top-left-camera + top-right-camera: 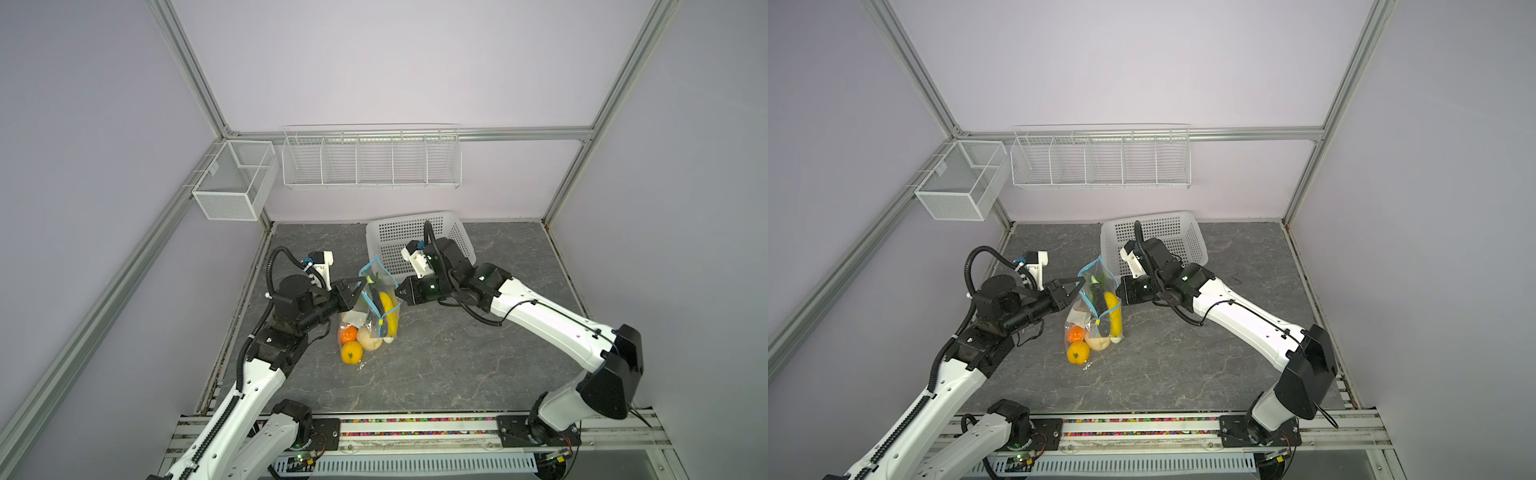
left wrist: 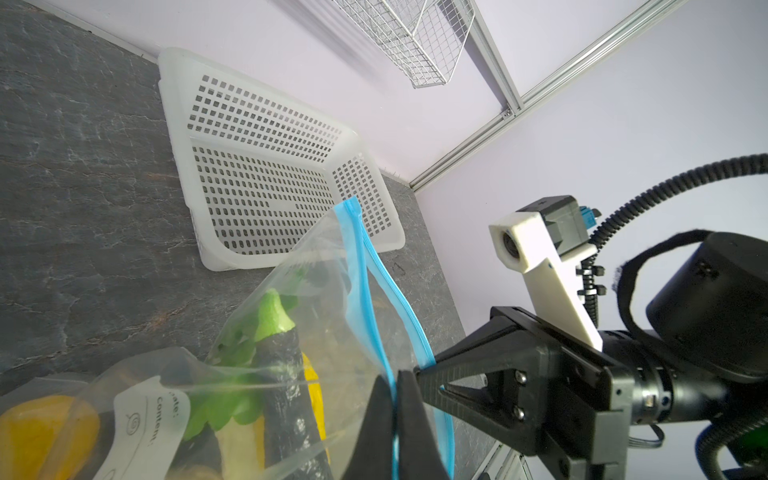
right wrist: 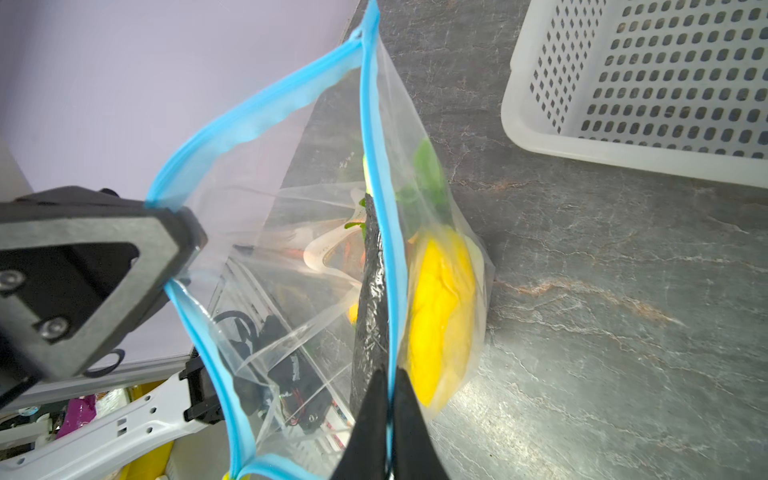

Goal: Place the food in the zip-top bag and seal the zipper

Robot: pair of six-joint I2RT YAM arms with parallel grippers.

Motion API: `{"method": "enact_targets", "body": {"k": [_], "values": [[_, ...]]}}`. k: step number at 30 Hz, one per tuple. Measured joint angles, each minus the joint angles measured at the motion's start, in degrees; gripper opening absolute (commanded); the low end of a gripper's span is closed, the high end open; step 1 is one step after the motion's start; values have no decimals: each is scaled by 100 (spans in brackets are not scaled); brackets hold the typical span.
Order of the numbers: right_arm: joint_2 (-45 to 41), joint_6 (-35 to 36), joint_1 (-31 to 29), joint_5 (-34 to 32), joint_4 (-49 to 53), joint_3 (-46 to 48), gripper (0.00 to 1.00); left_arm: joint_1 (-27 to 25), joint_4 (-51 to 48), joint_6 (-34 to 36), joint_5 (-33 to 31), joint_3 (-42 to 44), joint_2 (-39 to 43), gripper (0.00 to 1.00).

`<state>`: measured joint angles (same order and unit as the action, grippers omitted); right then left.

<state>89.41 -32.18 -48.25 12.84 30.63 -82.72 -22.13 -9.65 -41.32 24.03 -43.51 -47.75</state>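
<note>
So far: the food looks to be all inside the bag. None shows loose on the worktop, and none in the part of the basket that the right arm does not hide.
Bag: mid-worktop, just near of the basket, between the two hands. Its far end is lifted and its near end lies on the worktop with the round fruit in it.
Zipper: open. Its two blue lips are pulled well apart and meet only at the far corner and at the near end.
Slider: yellow, at the near end of the strip.
Left hand: clenched on the left lip of the zipper.
Right hand: clenched on the right lip, just beside the banana.
Done: filling, by my reading.
Left: sealing, all of it. The lips need bringing together, then the slider needs running from the near end to the far corner.
Next move needs: one hand to keep the strip taut while the other frees itself for the slider.
Risk: thin film may slip or fold, and the banana pressing close to the right lip could keep the lips from meeting.
</note>
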Motion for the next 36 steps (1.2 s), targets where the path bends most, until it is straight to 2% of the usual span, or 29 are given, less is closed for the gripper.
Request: {"method": "enact_targets", "body": {"k": [10, 21, 29, 36], "values": [[9, 223, -2, -59, 173, -612, 7, -127, -542, -17, -363, -363, 48, 0], [367, 592, -9, -15, 254, -1709, 7, -721, -1071, -52, -1071, -951, 72, 0], [588, 680, -24, 254, 367, -2048, 7, -1137, -1163, -262, -1443, -975, 37, 0], [920, 699, -28, 780, 184, -2065, 7, -1368, -1123, -400, -1602, -951, -149, 0]]}}
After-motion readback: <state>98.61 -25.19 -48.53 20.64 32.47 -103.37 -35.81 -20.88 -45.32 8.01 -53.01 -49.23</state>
